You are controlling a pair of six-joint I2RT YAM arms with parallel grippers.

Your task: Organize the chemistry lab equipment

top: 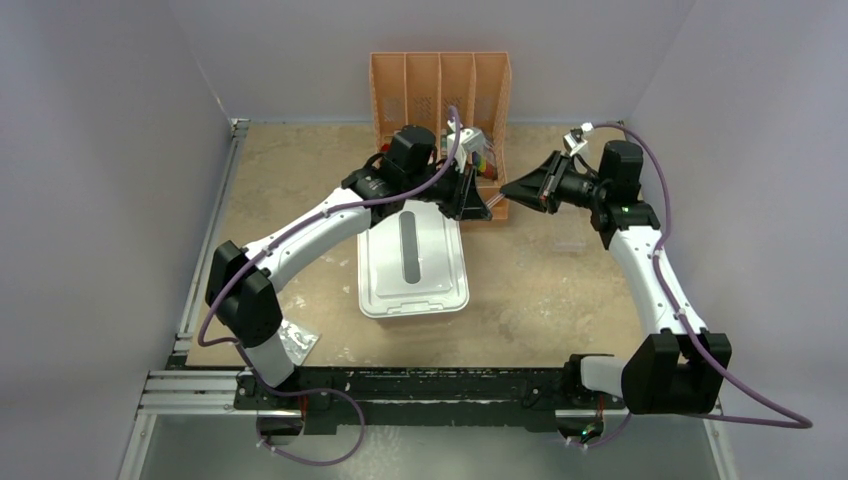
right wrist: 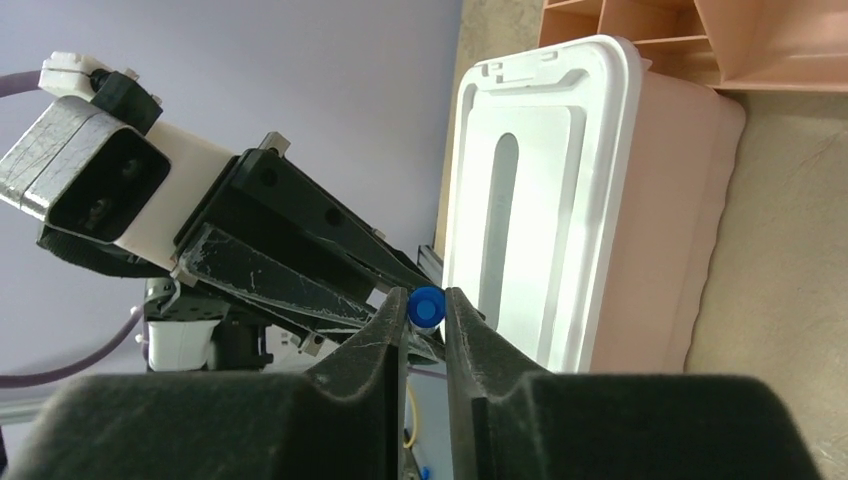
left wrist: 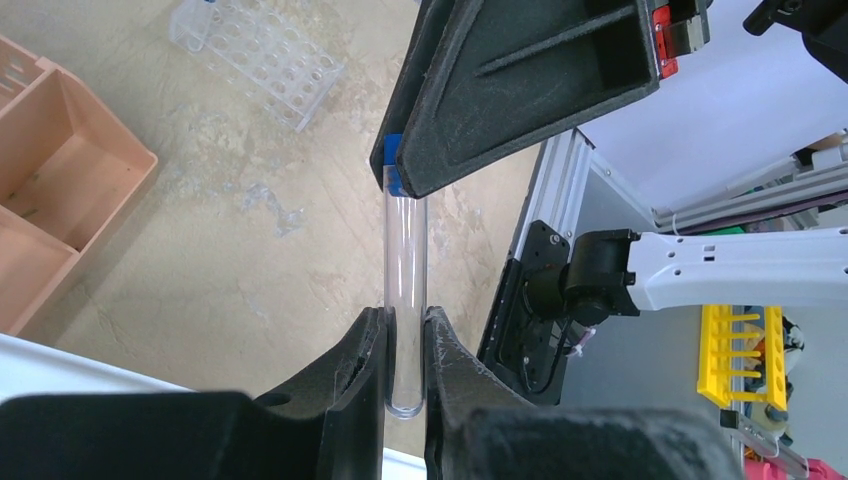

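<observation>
A clear blue-capped tube (left wrist: 405, 255) hangs in the air between my two grippers, behind the white-lidded bin. My left gripper (left wrist: 405, 322) is shut on the tube's rounded closed end. My right gripper (right wrist: 427, 302) is shut on the blue cap (right wrist: 427, 306) at the other end; its fingers (left wrist: 520, 90) cover most of the cap in the left wrist view. In the top view the left gripper (top: 478, 203) and right gripper (top: 513, 190) meet tip to tip in front of the organizer. Other lab items are in view.
A pink bin with a white slotted lid (top: 412, 262) sits mid-table, just below the grippers. A peach divided organizer (top: 440, 88) stands at the back. A clear test tube rack (left wrist: 258, 48) lies on the table. A clear packet (top: 300, 343) lies by the left arm's base.
</observation>
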